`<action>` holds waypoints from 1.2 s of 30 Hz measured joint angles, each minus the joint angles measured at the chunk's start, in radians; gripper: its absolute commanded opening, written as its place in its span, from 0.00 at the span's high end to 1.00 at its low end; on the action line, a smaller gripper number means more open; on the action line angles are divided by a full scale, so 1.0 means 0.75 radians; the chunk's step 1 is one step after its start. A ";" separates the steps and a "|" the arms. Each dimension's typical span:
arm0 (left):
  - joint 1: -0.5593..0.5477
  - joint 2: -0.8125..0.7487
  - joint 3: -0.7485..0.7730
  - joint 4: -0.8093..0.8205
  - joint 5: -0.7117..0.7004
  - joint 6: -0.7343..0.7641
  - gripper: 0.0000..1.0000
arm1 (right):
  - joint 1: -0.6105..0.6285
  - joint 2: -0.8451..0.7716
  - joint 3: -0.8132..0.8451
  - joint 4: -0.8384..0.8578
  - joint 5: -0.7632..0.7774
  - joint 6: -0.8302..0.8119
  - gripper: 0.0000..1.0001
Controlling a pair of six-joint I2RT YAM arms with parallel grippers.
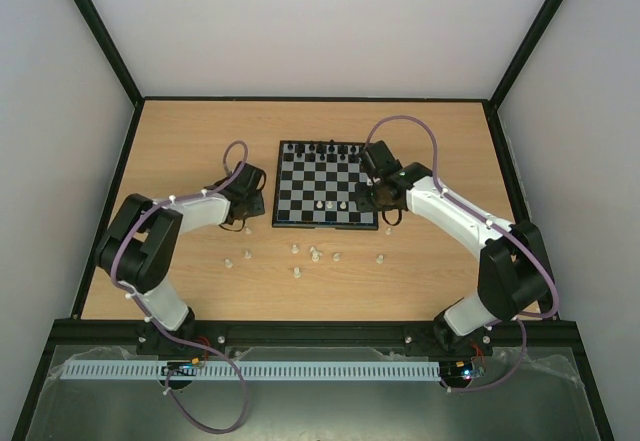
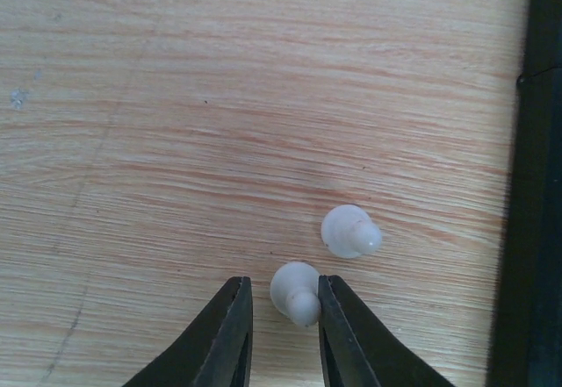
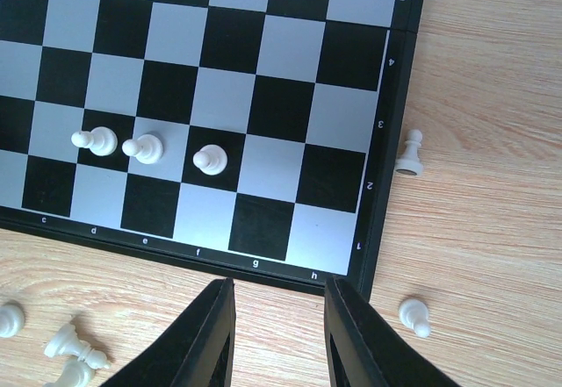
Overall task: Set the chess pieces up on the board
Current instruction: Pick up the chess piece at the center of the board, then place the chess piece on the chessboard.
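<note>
Two white pawns lie on the wooden table in the left wrist view. One pawn [image 2: 297,292] sits between the fingertips of my left gripper [image 2: 283,289]; it touches the right finger while a gap remains at the left finger. The other pawn [image 2: 349,231] lies just beyond. The board [image 1: 325,226] holds three white pawns [image 3: 143,148] in one row near its front edge. My right gripper [image 3: 279,295] hovers open and empty over the table at the board's [image 3: 386,141] near right corner. In the top view my left gripper [image 1: 247,201] is left of the board and my right gripper [image 1: 372,199] at its right side.
Several white pieces [image 1: 315,254] lie scattered on the table in front of the board. One pawn [image 3: 409,154] lies on its side just right of the board and another [image 3: 414,315] stands nearer me. Black pieces [image 1: 330,148] line the far row. A black edge [image 2: 531,185] runs beside the left gripper.
</note>
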 measured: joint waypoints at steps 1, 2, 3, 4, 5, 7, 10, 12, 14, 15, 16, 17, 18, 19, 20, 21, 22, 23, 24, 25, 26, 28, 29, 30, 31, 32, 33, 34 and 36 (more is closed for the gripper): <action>0.000 0.009 0.002 0.002 0.001 0.000 0.81 | -0.001 0.000 0.000 0.001 -0.002 -0.001 0.71; 0.000 0.019 0.004 0.002 0.002 0.000 0.83 | -0.001 0.000 0.000 0.001 -0.002 -0.003 0.71; 0.000 0.024 0.006 0.002 0.004 0.000 0.85 | -0.002 0.000 0.000 0.001 -0.003 -0.004 0.71; 0.000 0.027 0.008 0.002 0.005 0.001 0.88 | -0.004 0.000 0.000 0.001 -0.003 -0.004 0.71; 0.000 0.028 0.011 0.003 0.006 0.002 0.90 | -0.004 0.000 0.000 0.001 -0.004 -0.004 0.71; 0.000 0.028 0.018 0.005 0.005 0.006 0.92 | -0.007 0.000 0.000 0.001 -0.006 -0.004 0.71; 0.000 0.028 0.020 0.004 0.004 0.004 0.94 | -0.009 0.000 0.000 0.001 -0.007 -0.004 0.71; 0.000 0.028 0.020 0.001 0.002 0.006 0.95 | -0.009 0.000 0.000 0.001 -0.007 -0.004 0.71; 0.000 0.024 0.020 -0.008 0.001 0.006 0.95 | -0.009 0.000 0.000 0.001 -0.008 -0.004 0.71; -0.001 0.017 0.020 -0.016 0.001 0.006 0.95 | -0.009 0.000 0.000 0.001 -0.008 -0.004 0.71; -0.002 0.004 0.020 -0.030 0.002 0.005 0.95 | -0.009 0.000 0.000 0.001 -0.008 -0.004 0.71; -0.011 -0.018 0.020 -0.048 0.003 0.005 0.95 | -0.009 0.000 0.000 0.001 -0.008 -0.004 0.71; -0.019 -0.049 0.020 -0.067 0.002 0.005 0.95 | -0.009 0.000 0.000 0.001 -0.008 -0.004 0.71; -0.027 -0.077 0.020 -0.080 0.002 0.005 0.95 | -0.010 0.000 0.000 0.001 -0.008 -0.004 0.71; -0.044 -0.112 0.024 -0.101 0.003 0.006 0.94 | -0.011 0.000 0.000 0.001 -0.008 -0.004 0.71; -0.065 -0.141 0.032 -0.125 0.004 0.006 0.94 | -0.012 0.000 0.000 0.001 -0.008 -0.004 0.71; -0.100 -0.173 0.052 -0.154 0.004 0.006 0.93 | -0.012 0.000 0.000 0.001 -0.008 -0.004 0.71; -0.131 -0.193 0.072 -0.173 0.008 0.007 0.93 | -0.014 0.000 0.000 0.001 -0.008 -0.004 0.71; -0.168 -0.205 0.102 -0.195 0.010 0.008 0.93 | -0.015 0.000 0.000 0.001 -0.008 -0.004 0.71; -0.207 -0.210 0.137 -0.212 0.015 0.009 0.93 | -0.017 0.000 0.000 0.001 -0.008 -0.004 0.71; -0.239 -0.209 0.169 -0.219 0.020 0.009 0.93 | -0.018 0.000 0.000 0.001 -0.008 -0.004 0.71; -0.309 -0.196 0.236 -0.231 0.034 0.009 0.93 | -0.024 -0.004 0.000 0.001 -0.008 -0.004 0.71; -0.335 -0.185 0.260 -0.236 0.038 0.009 0.93 | -0.027 -0.008 -0.001 0.001 -0.007 -0.004 0.71; -0.367 -0.165 0.288 -0.239 0.041 0.009 0.93 | -0.033 -0.013 -0.003 0.001 -0.008 -0.004 0.71; -0.385 -0.146 0.304 -0.239 0.046 0.009 0.93 | -0.038 -0.021 -0.004 0.001 -0.007 -0.004 0.71; -0.408 -0.113 0.326 -0.238 0.050 0.009 0.93 | -0.043 -0.029 -0.005 0.001 -0.008 -0.004 0.71; -0.423 -0.082 0.342 -0.240 0.051 0.009 0.93 | -0.048 -0.039 -0.006 0.001 -0.007 -0.004 0.71; -0.434 -0.041 0.359 -0.238 0.052 0.008 0.93 | -0.054 -0.047 -0.006 0.001 -0.007 -0.004 0.71; -0.447 0.034 0.383 -0.239 0.053 0.009 0.93 | -0.063 -0.060 -0.008 0.001 -0.008 -0.004 0.71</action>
